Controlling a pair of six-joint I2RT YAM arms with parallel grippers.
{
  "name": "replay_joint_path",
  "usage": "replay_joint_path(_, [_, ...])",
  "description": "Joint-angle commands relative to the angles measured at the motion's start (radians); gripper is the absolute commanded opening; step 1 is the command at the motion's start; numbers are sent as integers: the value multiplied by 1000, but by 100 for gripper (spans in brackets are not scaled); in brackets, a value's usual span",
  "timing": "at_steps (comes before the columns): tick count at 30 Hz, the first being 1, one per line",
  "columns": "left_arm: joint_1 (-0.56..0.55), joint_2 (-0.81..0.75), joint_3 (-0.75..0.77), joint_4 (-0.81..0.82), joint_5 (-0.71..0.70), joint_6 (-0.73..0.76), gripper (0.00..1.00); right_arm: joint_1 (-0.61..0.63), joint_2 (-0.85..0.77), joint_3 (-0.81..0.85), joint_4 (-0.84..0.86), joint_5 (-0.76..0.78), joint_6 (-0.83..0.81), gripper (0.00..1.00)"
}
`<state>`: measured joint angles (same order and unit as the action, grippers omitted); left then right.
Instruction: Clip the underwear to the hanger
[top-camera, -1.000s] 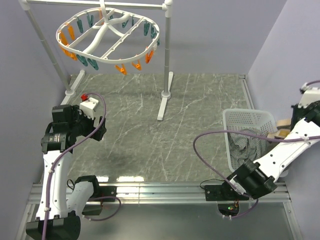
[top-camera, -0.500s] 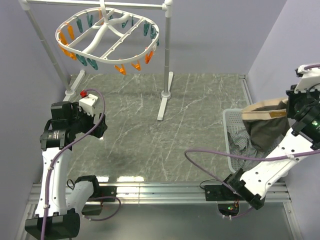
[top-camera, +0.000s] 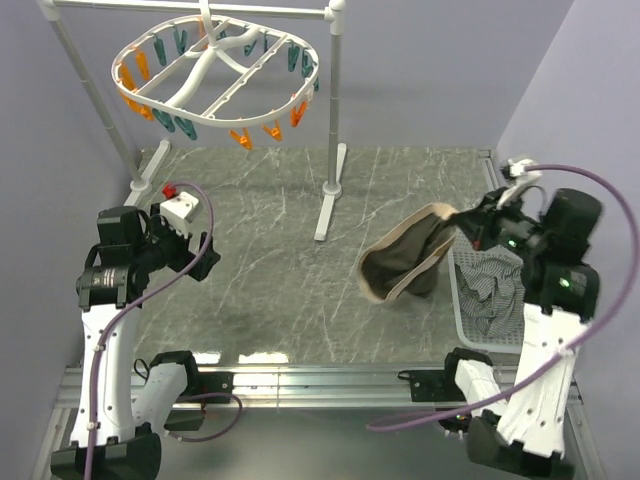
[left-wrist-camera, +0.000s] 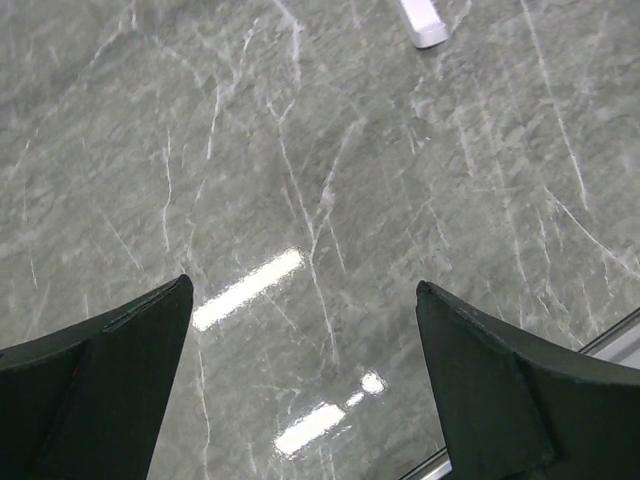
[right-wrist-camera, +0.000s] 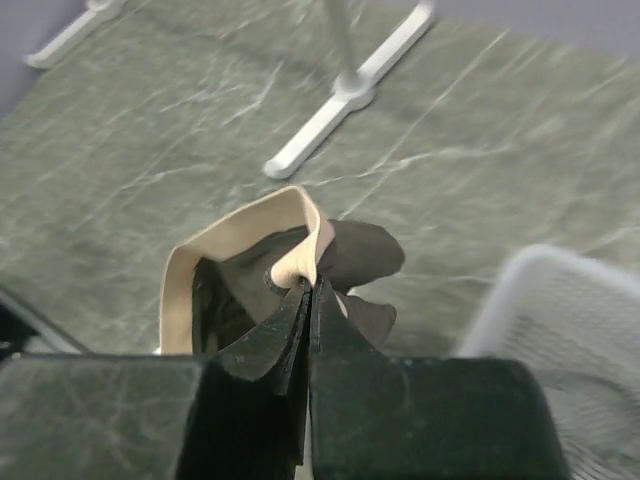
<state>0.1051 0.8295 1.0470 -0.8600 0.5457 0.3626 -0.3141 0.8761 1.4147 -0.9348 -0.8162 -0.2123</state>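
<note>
Underwear (top-camera: 405, 262) hangs in the air over the right half of the tabletop (top-camera: 270, 250). It is pinched at its tan waistband by the right fingers (right-wrist-camera: 309, 300), which are closed tight on the elastic. The dark olive cloth droops below and to the left of the grip, and the waistband gapes open in a loop. It hangs just left of the white basket (top-camera: 463, 300), where a grey striped cloth (top-camera: 492, 295) lies.

The hanger (top-camera: 192, 85) hangs from the white rail stand (top-camera: 333, 120) at the far left, well apart from the underwear. Orange clothespins (top-camera: 241, 137) and teal clothespins (top-camera: 186, 125) dangle from its rim.

The left fingers (top-camera: 197, 255) are spread wide and hold nothing, raised over the left side of the tabletop. The left wrist view shows only grey marble between them.
</note>
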Motion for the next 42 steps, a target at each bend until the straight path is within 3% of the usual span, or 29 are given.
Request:
replay_joint_path(1, [-2,-38,2,-22,86,78,99,133,1,-202,301,74,197,0])
replay_joint_path(8, [-4,-27,-25,-82,131,188,99,424,63,-381,451,212,295,0])
replay_joint_path(15, [-19,3,-44,-70,178,214,99,616,171,-447,493,299,268,0])
replay_joint_path(18, [-53,16,-54,-51,174,211,99,732,228,-470,455,357,232,0])
replay_joint_path(24, [-168,62,-91,-24,207,193,98,826,309,-523,449,452,194,0])
replay_joint_path(26, [-232,69,-113,-4,218,176,97,828,345,-510,438,475,194,2])
replay_joint_path(31, [-474,85,-180,143,165,139,95,827,455,-445,429,517,211,28])
replay_joint_path(33, [-556,91,-202,186,108,147,94,823,475,-421,432,523,254,34])
replay_joint_path(40, [-965,179,-277,516,-52,142,89,755,552,-270,423,396,330,34])
replay_joint_path(42, [-1092,232,-262,567,-113,139,89,698,592,-246,410,368,340,41])
